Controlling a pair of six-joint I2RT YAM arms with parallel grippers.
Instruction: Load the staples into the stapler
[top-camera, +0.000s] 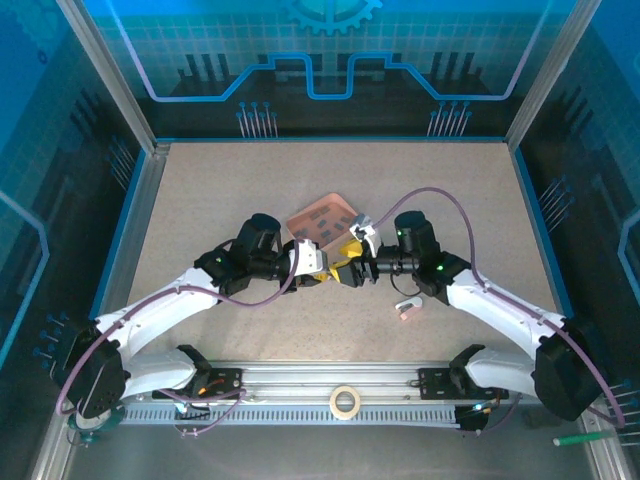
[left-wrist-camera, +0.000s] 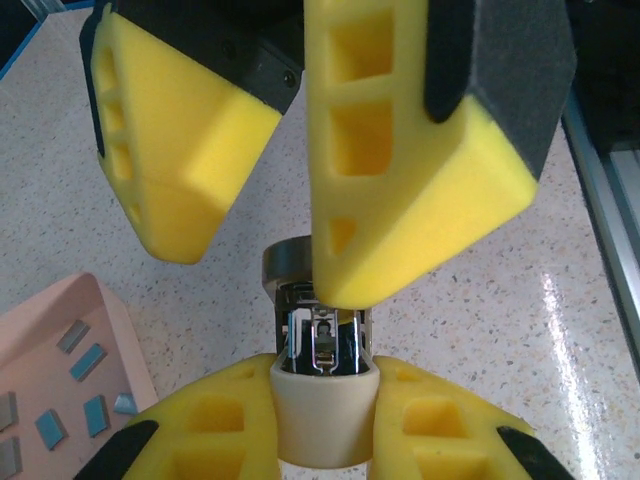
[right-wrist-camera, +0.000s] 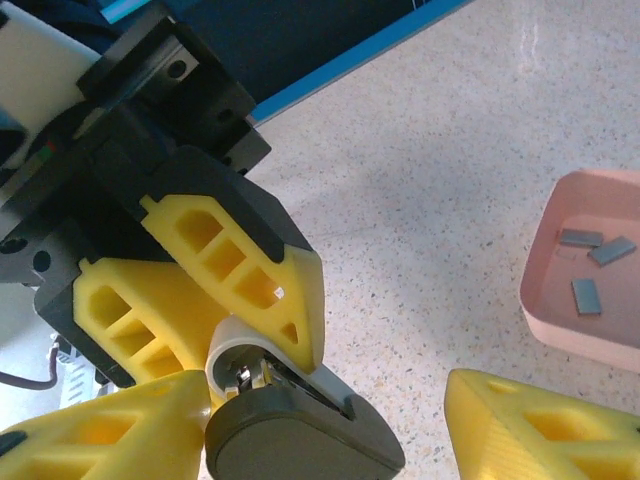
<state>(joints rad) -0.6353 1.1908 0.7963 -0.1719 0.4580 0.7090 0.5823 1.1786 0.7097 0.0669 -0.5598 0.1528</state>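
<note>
A mini stapler (left-wrist-camera: 323, 425) with a cream body and a dark grey base (right-wrist-camera: 300, 445) is held above the table, its metal magazine (left-wrist-camera: 325, 345) showing at the front. My left gripper (left-wrist-camera: 325, 435) is shut on the cream body, its yellow fingers (right-wrist-camera: 245, 270) pressed on both sides. My right gripper (right-wrist-camera: 325, 400) faces it and stands open, one finger beside the dark base and the other well apart. Both grippers meet at mid-table (top-camera: 335, 270). The staples (right-wrist-camera: 585, 295) are small grey strips lying loose in a salmon-pink tray (top-camera: 325, 218).
The pink tray (left-wrist-camera: 110, 315) sits just behind the grippers. A small white and pink object (top-camera: 407, 307) lies on the table by the right arm. A tape roll (top-camera: 346, 402) rests on the front rail.
</note>
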